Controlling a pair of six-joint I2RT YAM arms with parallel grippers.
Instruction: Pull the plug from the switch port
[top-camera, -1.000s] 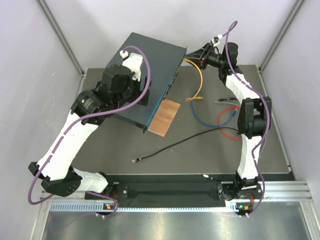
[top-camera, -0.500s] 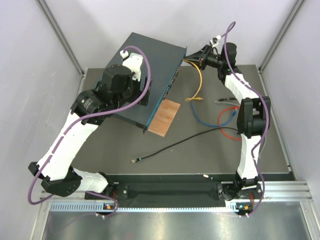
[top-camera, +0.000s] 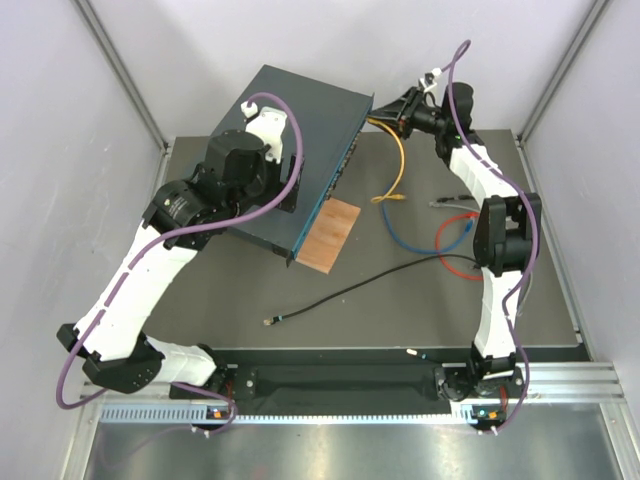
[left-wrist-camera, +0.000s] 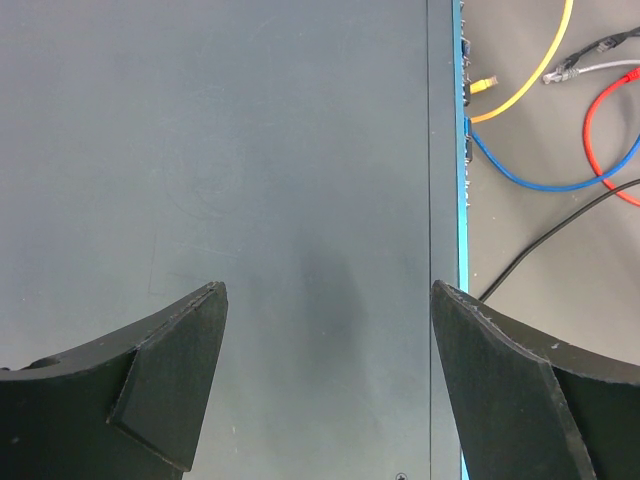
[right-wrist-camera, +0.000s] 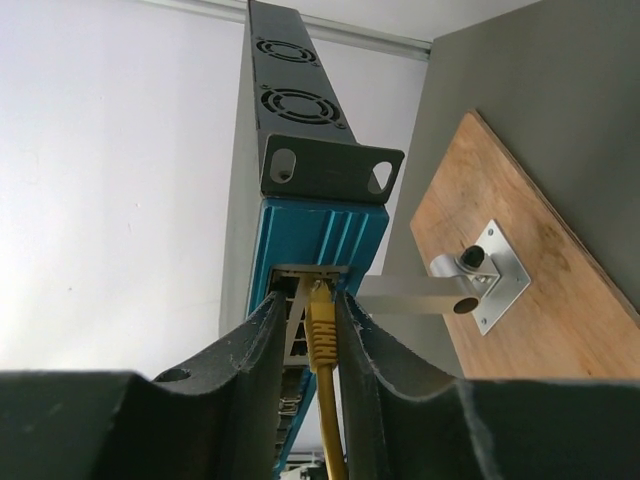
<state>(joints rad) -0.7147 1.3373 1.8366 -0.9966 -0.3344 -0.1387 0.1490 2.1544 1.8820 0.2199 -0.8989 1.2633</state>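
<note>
The switch (top-camera: 300, 110) is a flat dark blue-grey box held up on a stand above the back of the table, its socket face turned right. A yellow plug (right-wrist-camera: 320, 322) sits in a socket at the far end of that face, and its yellow cable (top-camera: 401, 160) hangs down to the table. My right gripper (top-camera: 380, 113) is at that corner. In the right wrist view its fingers (right-wrist-camera: 310, 297) are closed narrowly on either side of the plug. My left gripper (left-wrist-camera: 325, 290) is open over the switch's flat top (left-wrist-camera: 250, 150), with nothing between the fingers.
A brown wooden board (top-camera: 328, 233) with a metal bracket (right-wrist-camera: 470, 275) lies on the table beneath the raised switch. Blue (top-camera: 405, 235), red (top-camera: 455, 250), grey (top-camera: 450, 202) and black (top-camera: 350, 293) cables lie loose on the table to the right. Side walls close in the table.
My right gripper has crept slightly left toward the switch's socket face. The left arm and the switch have not moved.
</note>
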